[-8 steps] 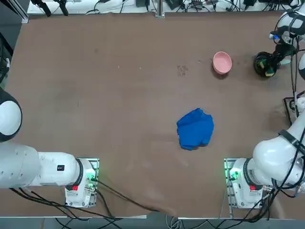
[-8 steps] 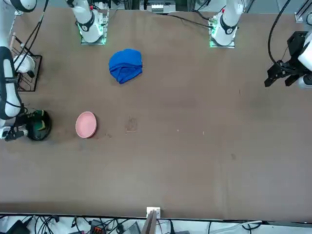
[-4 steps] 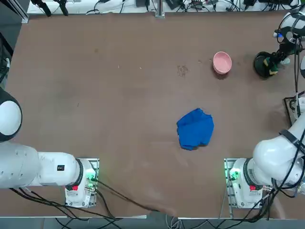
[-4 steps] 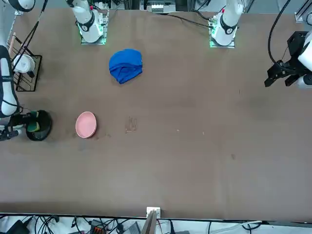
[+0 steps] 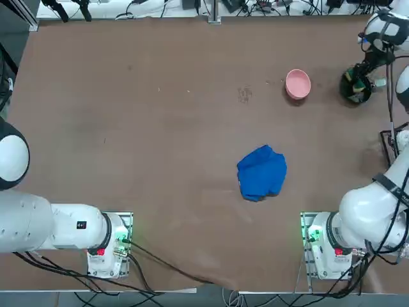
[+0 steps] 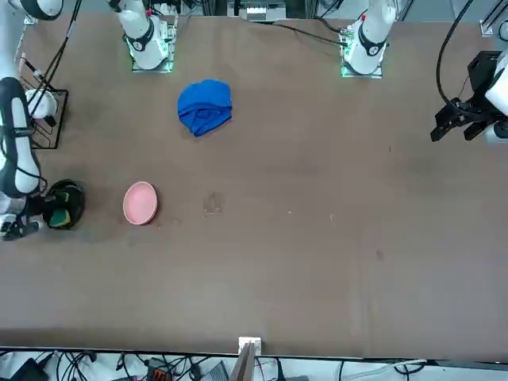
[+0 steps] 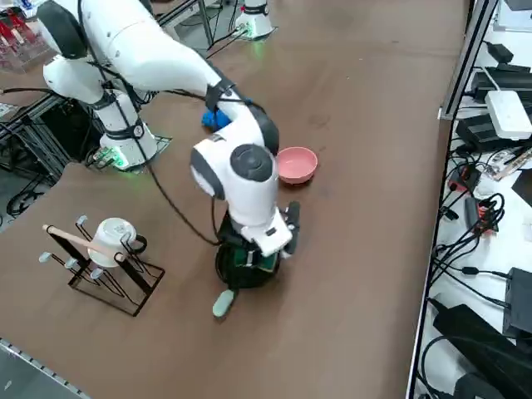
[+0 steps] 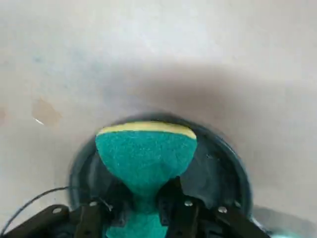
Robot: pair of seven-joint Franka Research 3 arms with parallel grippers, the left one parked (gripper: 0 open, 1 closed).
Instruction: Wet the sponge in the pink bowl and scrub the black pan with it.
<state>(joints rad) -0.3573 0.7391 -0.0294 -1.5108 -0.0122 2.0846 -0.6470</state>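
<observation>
Over at the upper right of the top view, our right hand (image 8: 146,203)'s got the sponge (image 8: 145,153) pinched, down in the black pan (image 8: 218,171).

The brown table (image 5: 160,128) offers a wide bare stretch from the black pan (image 5: 355,87) past the pink bowl (image 5: 298,84) toward the parked arm's side, broken only by the crumpled blue cloth (image 5: 262,173). The bowl stands near the pan, with a strip of open surface between them. On the robot's right, the black wire rack (image 7: 116,274) with a white mug (image 7: 115,239) blocks low passage between pan and table edge. The pan's pale handle (image 7: 224,302) juts out toward the robot's right.
</observation>
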